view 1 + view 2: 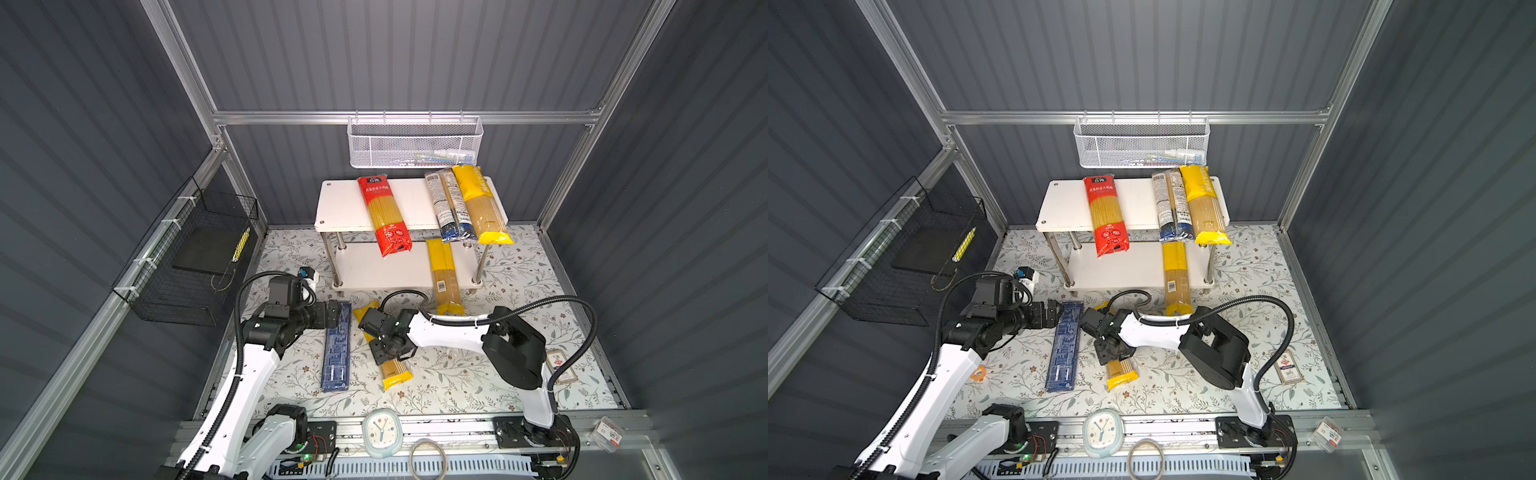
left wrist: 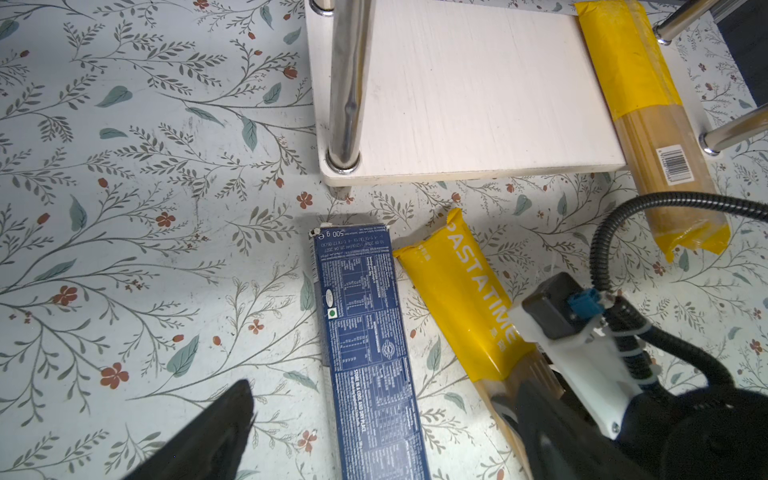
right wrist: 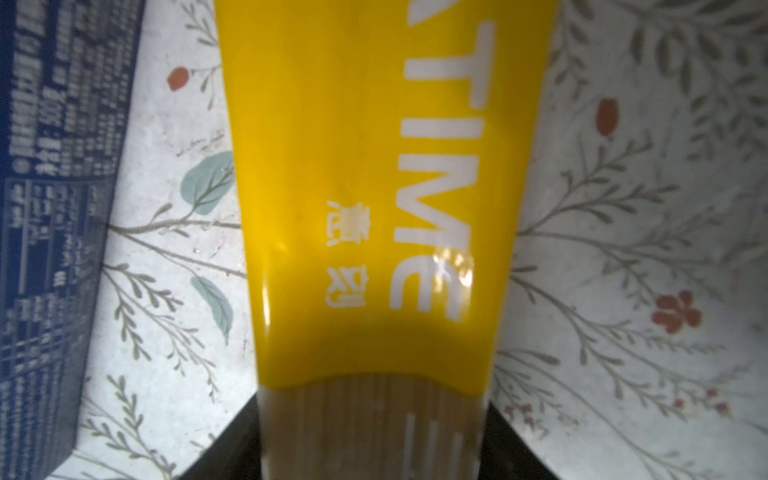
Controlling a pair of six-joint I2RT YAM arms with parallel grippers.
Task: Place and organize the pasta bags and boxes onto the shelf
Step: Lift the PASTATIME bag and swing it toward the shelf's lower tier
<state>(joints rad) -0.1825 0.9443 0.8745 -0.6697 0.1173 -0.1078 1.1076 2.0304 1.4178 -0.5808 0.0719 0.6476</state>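
Note:
A yellow PASTATIME bag (image 1: pixel 397 372) (image 3: pixel 353 166) lies on the floral table mat. My right gripper (image 1: pixel 392 353) (image 3: pixel 374 436) is closing on its middle, a black finger against each side. Beside it lies the dark-blue pasta box (image 1: pixel 336 357) (image 2: pixel 365 332). My left gripper (image 1: pixel 334 313) (image 2: pixel 382 432) hangs open over the box's far end, holding nothing. On the white shelf (image 1: pixel 340 208), the top board carries a red bag (image 1: pixel 384 216), a clear bag with a dark-blue end (image 1: pixel 451 203) and a yellow bag (image 1: pixel 482 203). Another yellow bag (image 1: pixel 444 274) lies on the lower board, sticking out over the front edge.
A white mesh basket (image 1: pixel 415 143) hangs on the back rail above the shelf. A black wire basket (image 1: pixel 195 257) hangs on the left wall. A small clock (image 1: pixel 382 432) sits at the front rail, and a small flat packet (image 1: pixel 561 365) lies on the mat at the right.

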